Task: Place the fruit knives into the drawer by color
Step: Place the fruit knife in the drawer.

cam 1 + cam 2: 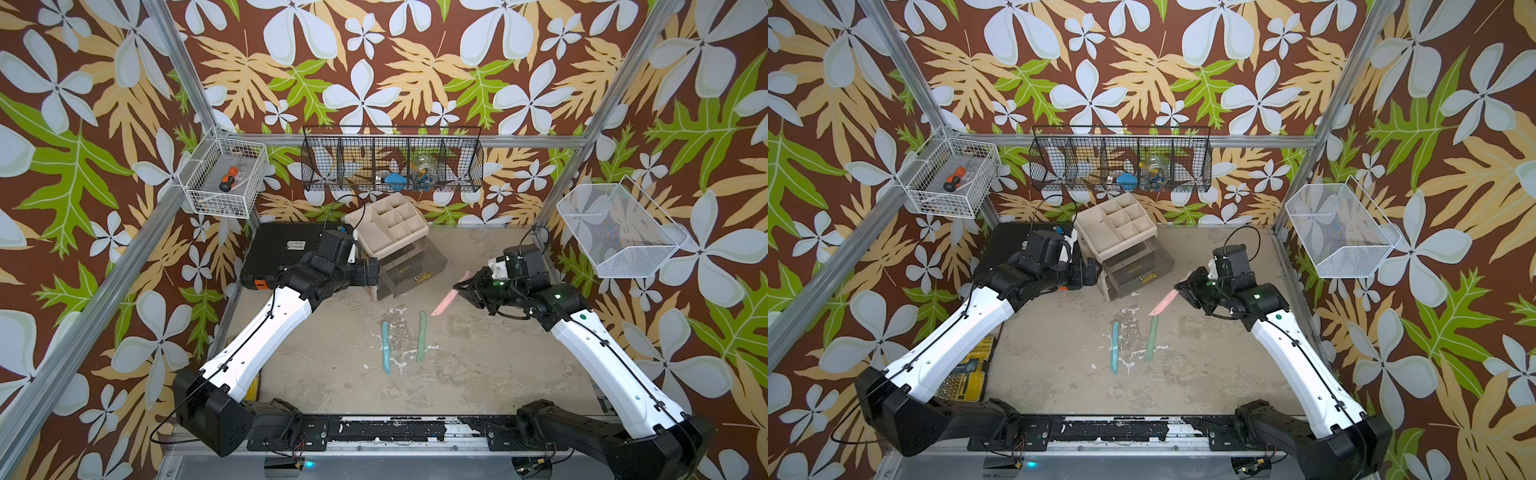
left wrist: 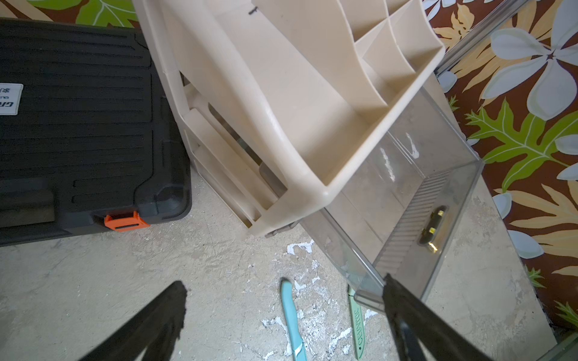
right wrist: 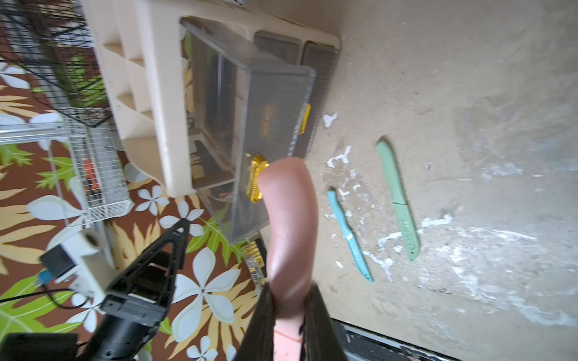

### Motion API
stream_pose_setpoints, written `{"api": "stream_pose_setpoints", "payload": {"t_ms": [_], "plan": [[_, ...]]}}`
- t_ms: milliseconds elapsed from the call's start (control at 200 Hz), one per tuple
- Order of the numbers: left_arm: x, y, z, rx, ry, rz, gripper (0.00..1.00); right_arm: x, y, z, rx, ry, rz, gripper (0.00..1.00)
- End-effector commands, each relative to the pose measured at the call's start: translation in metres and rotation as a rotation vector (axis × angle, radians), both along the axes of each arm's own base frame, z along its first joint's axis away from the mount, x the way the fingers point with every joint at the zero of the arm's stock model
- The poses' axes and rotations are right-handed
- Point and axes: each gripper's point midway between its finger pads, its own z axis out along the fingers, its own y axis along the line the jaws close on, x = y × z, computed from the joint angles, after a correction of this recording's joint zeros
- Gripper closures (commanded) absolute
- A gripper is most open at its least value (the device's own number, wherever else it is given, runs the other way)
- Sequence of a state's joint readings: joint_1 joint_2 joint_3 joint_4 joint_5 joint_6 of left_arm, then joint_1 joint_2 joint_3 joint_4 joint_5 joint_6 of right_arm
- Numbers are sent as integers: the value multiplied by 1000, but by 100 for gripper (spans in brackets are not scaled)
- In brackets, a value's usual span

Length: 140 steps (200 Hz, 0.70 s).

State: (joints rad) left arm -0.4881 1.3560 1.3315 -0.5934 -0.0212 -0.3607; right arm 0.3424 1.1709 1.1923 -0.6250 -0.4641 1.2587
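My right gripper [image 3: 289,300] is shut on the pink fruit knife [image 3: 289,218], holding it above the table in front of the drawer [image 3: 275,103]; both top views show it slanting in the air [image 1: 446,301] [image 1: 1163,305]. The drawer [image 1: 409,278] is clear plastic with a gold handle, pulled out of the beige organizer [image 2: 312,125], and nothing lies in it. The light blue knife [image 1: 386,347] [image 2: 291,318] and the mint green knife [image 1: 421,336] [image 2: 356,331] lie side by side on the table. My left gripper [image 2: 283,283] hangs open beside the organizer, holding nothing.
A black tool case [image 1: 282,253] lies left of the organizer. A white wire basket [image 1: 226,178] with an orange-and-black screwdriver hangs back left, a black wire shelf [image 1: 392,160] on the back wall, a white mesh basket [image 1: 619,232] at right. A yellow bit case [image 1: 971,365] sits under the left arm.
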Motion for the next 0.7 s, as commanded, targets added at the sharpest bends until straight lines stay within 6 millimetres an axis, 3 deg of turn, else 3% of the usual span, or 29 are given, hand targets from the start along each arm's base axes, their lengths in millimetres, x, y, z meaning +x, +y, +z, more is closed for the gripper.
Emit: {"api": "stream_pose_setpoints", "payload": {"t_ms": [0, 190, 475, 561, 696], "plan": [[2, 0, 2, 15, -9, -7, 0, 21, 22, 38, 136, -68, -17, 100], [6, -2, 4, 17, -11, -5, 0, 54, 58, 52, 206, -96, -7, 100], [8, -1, 8, 27, -24, -2, 0, 91, 79, 31, 219, -65, -31, 100], [10, -1, 10, 29, -29, 0, 0, 97, 82, 24, 208, -60, -27, 96], [13, -2, 14, 29, -37, 1, 0, 107, 85, 15, 194, -62, -30, 80]]}}
